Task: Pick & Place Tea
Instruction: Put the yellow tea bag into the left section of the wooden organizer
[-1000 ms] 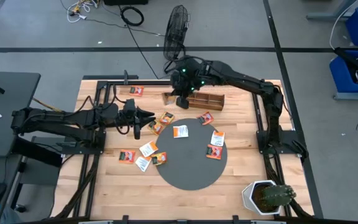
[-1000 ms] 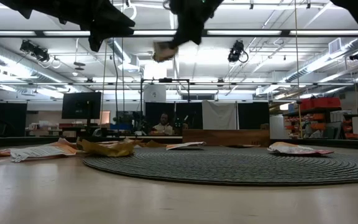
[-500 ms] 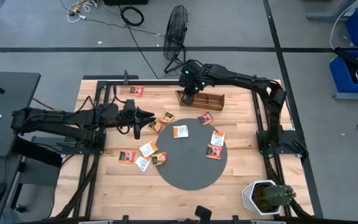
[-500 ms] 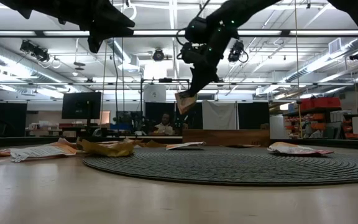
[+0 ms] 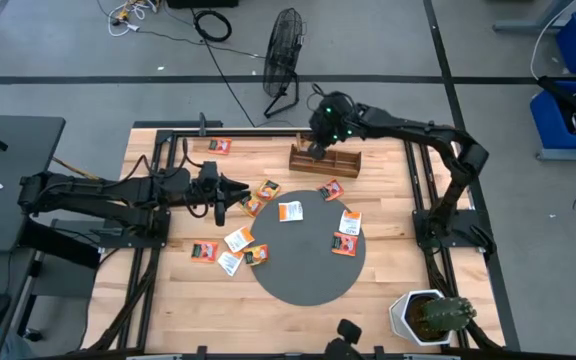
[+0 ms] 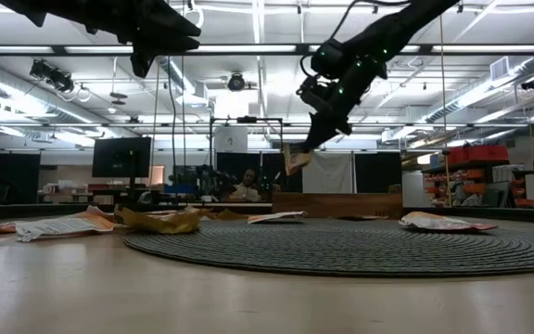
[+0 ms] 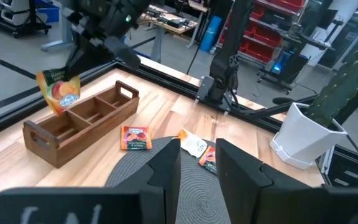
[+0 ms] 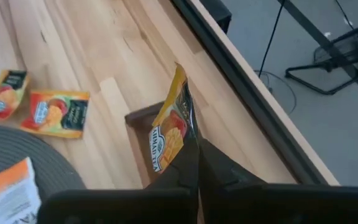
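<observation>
One orange-red tea sachet (image 8: pixel 174 127), pinched upright between the shut fingers of the right tool (image 8: pixel 197 163), held in the air above the left end compartment of the wooden compartment tray (image 5: pixel 324 160); seen likewise in the left wrist view (image 7: pixel 58 91) and hanging clear of the tray in the low view (image 6: pixel 295 158). Remaining sachets lying flat and loose: one white sachet (image 5: pixel 290 211) and several more on the round dark mat (image 5: pixel 306 246), one orange sachet (image 5: pixel 331 190) at the mat's edge just beside the tray, a cluster of orange and white sachets (image 5: pixel 230 251) on bare wood left of the mat, a single orange sachet (image 5: pixel 218 146) near the far left corner of the worktop (image 5: pixel 388 190). Tray empty in the compartments visible, set near the far edge, long side parallel to it. Left tool (image 5: pixel 234 195) hovering above the worktop beside the sachets left of the mat, fingers parted, holding nothing. White pot with a cactus (image 5: pixel 430 316) at the near right corner. Floor fan (image 5: pixel 283 50) standing beyond the far edge.
</observation>
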Controlling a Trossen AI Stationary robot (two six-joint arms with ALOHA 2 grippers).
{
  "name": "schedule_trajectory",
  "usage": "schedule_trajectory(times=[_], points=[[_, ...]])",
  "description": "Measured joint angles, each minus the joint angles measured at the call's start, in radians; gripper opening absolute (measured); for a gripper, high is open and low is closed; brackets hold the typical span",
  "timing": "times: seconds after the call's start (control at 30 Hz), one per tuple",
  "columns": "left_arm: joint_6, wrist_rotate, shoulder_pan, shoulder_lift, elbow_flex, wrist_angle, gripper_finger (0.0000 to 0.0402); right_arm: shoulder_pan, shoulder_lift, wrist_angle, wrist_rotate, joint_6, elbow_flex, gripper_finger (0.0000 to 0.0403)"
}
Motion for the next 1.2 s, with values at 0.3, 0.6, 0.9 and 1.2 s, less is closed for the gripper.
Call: schedule_trajectory(times=[0.3, 0.6, 0.9, 1.2], points=[[-0.062, 0.000, 0.000, 0.000, 0.000, 0.002, 0.0103, -0.001, 0.035, 0.165, 0.001, 0.005, -0.088, 0.0000], [-0.085, 0.000, -0.016, 0.000, 0.000, 0.005, 0.0103, -0.016, 0.100, 0.217, -0.009, 0.038, -0.105, 0.0000], [-0.086, 0.000, -0.021, 0.000, 0.000, 0.005, 0.0103, -0.033, 0.111, 0.252, 0.016, 0.026, -0.105, 0.0015], [-0.085, 0.000, -0.021, 0.000, 0.000, 0.005, 0.0103, -0.032, 0.136, 0.236, -0.020, 0.020, -0.105, 0.0029]])
